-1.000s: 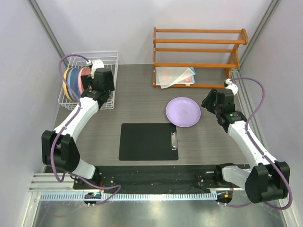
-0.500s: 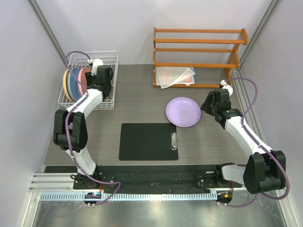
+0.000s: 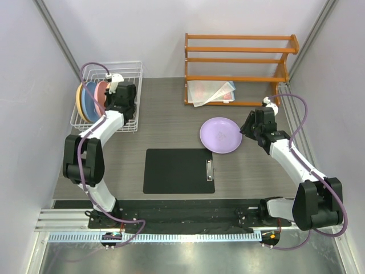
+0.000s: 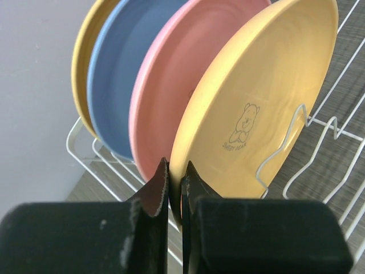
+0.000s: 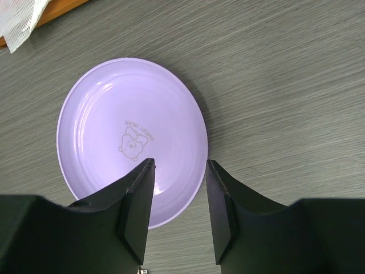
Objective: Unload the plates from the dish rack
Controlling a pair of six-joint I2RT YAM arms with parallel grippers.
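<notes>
Grey table (image 3: 171, 123): rack (image 3: 134, 71) at far-left corner holds four upright plates (image 4: 114, 74), left gripper (image 4: 174, 185) pinching rim of yellow plate (image 4: 268, 97) beside pink plate (image 4: 171, 74); purple plate (image 5: 114, 114) flat right of the middle, right gripper (image 5: 177, 188) spread over it

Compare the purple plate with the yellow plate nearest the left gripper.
The purple plate lies flat on the table; the yellow plate stands on edge in the dish rack. The purple plate sits free below the open right gripper; the left gripper pinches the yellow plate's rim. Purple's print looks like a bear, yellow's too. Both are round and shallow.
</notes>
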